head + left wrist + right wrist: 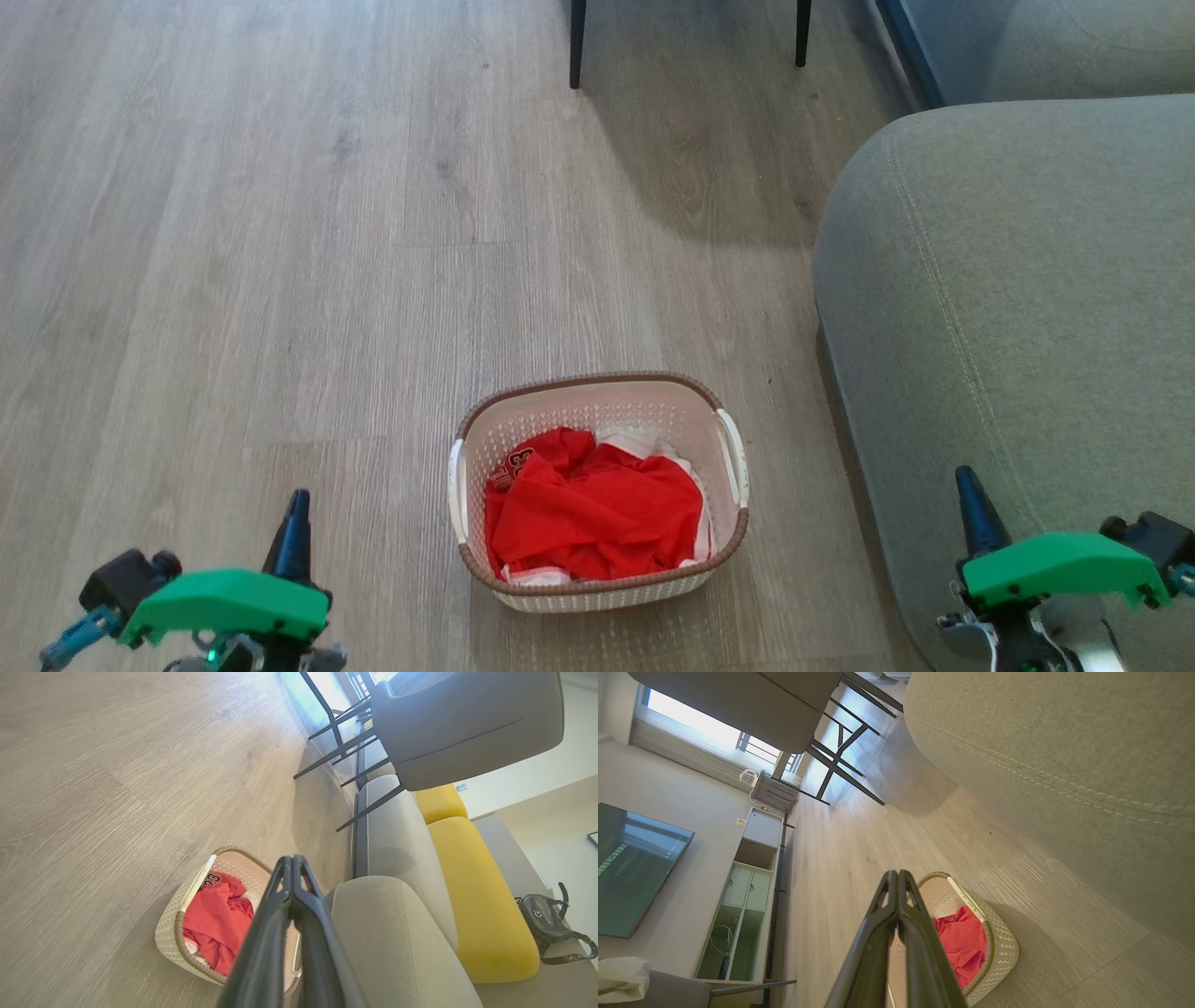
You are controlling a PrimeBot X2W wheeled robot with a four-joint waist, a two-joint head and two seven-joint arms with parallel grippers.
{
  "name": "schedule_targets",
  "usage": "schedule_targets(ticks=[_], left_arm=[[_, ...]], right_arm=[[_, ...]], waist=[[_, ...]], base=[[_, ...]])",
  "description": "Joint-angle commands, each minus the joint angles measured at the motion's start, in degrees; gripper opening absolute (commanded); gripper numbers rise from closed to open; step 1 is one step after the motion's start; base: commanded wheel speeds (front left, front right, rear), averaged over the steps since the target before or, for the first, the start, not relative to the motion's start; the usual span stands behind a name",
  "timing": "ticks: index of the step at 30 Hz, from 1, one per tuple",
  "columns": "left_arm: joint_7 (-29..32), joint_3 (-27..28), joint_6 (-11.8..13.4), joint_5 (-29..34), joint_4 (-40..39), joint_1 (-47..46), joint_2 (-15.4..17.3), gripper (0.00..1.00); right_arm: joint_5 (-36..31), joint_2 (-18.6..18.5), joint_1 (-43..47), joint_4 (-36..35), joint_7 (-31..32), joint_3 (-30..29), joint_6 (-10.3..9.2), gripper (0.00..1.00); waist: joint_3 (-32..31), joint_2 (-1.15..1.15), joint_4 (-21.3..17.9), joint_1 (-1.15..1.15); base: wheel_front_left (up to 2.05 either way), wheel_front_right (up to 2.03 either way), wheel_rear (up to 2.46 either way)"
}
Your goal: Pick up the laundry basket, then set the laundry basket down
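The small cream-white perforated plastic laundry basket [597, 411] with its brown woven-look rim stands upright on the pale grey-brown wood-plank floor [280, 233]. It is close beside the rounded end of a grey fabric sofa [1008, 327] but not touching it. A crumpled red garment [597, 513] fills most of the basket, with a bit of white cloth [646, 441] peeking out at the far side. A white handle [456, 490] on the basket's left and another [734, 457] on its right are both free. Seen from the head, the basket lies between the two arms and a little ahead of them. The left gripper [297, 509], topped by a green plastic housing [233, 602], hangs low over bare floor, well apart from the basket. Its two long dark fingers are pressed together to a point and hold nothing; the left wrist camera shows the same closed pair [292, 868] aimed across the basket's near corner. The right gripper [971, 509] sits in front of the sofa's side with its fingers likewise together and empty, as its own wrist camera confirms [896, 882]. Beyond the basket, thin black chair legs [576, 42] stand on the floor. Yellow cushions [481, 896] and a dark handbag [546, 919] lie further along the sofa. A flat dark television [630, 868] hangs above a pale cabinet [747, 896].
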Motion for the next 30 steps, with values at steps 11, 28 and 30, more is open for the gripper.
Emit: schedule_targets(ticks=[11,28,30], left_arm=[[2.37,3.03,-1.32,-8.69,-1.78,-4.98,-0.06,0.00],[5.24,5.09,-2.68,-19.80,-1.78,-6.73,-0.19,0.00],[5.58,5.34,-2.84,-21.11,-1.78,-6.93,-0.21,0.00]], right_arm=[[8.38,-1.32,-3.70,-1.88,2.48,-0.77,-0.01,0.00],[18.88,-1.36,-4.72,-1.87,5.39,-2.26,-0.02,0.00],[20.11,-1.37,-4.84,-1.87,5.74,-2.44,-0.02,0.00]], waist=[[0.18,0.00,-0.21,0.00],[0.43,0.00,-0.50,0.00],[0.46,0.00,-0.54,0.00]], base=[[0.00,0.00,0.00],[0.00,0.00,0.00],[0.00,0.00,0.00]])
